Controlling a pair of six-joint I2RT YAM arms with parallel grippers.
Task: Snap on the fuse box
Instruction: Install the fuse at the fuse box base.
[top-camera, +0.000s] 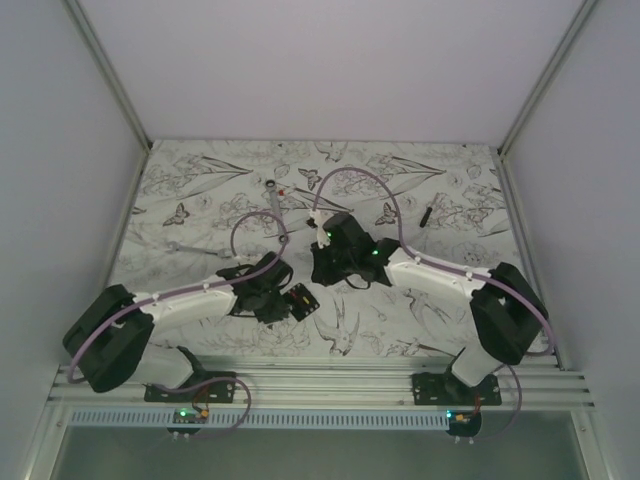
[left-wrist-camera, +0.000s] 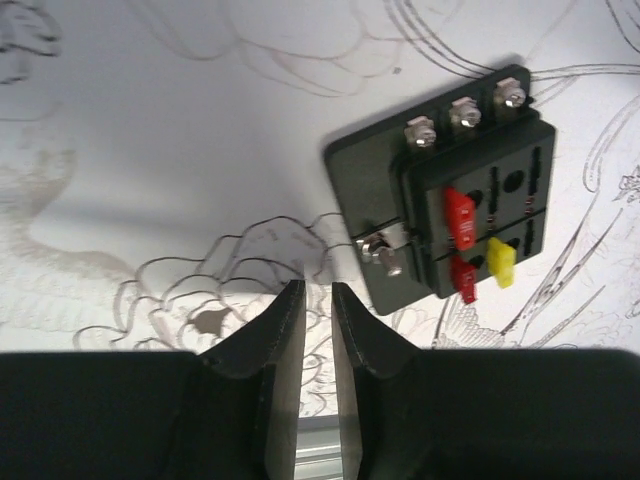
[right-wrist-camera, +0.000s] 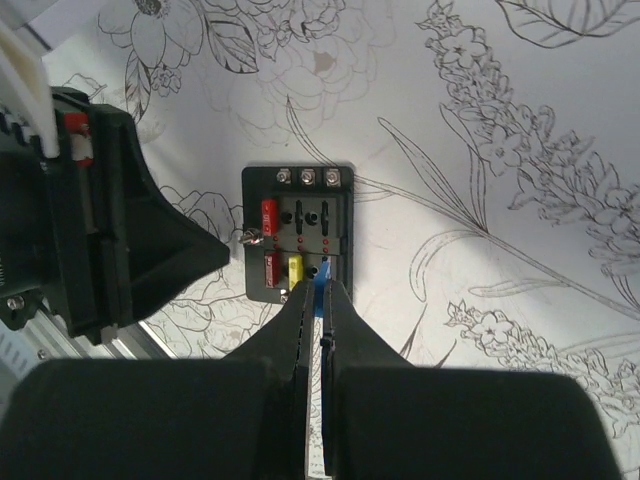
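Observation:
The fuse box (top-camera: 300, 301) is a small black block lying flat on the flower-print table, between the two arms. Its face (left-wrist-camera: 470, 210) carries two red fuses and a yellow one, with three silver screws along one edge. My left gripper (left-wrist-camera: 318, 290) hovers just beside the box, jaws a narrow gap apart with nothing between them. Over the box's far edge, my right gripper (right-wrist-camera: 318, 290) is shut on a thin blue fuse (right-wrist-camera: 320, 288). The left gripper's black body (right-wrist-camera: 130, 250) stands close on the box's left side.
A silver tool (top-camera: 272, 192) lies at the back centre and a small silver piece (top-camera: 178, 245) at the left. A thin black stick (top-camera: 426, 213) lies at the back right. Metal frame posts and white walls enclose the table; an aluminium rail (top-camera: 320, 385) runs along its near edge.

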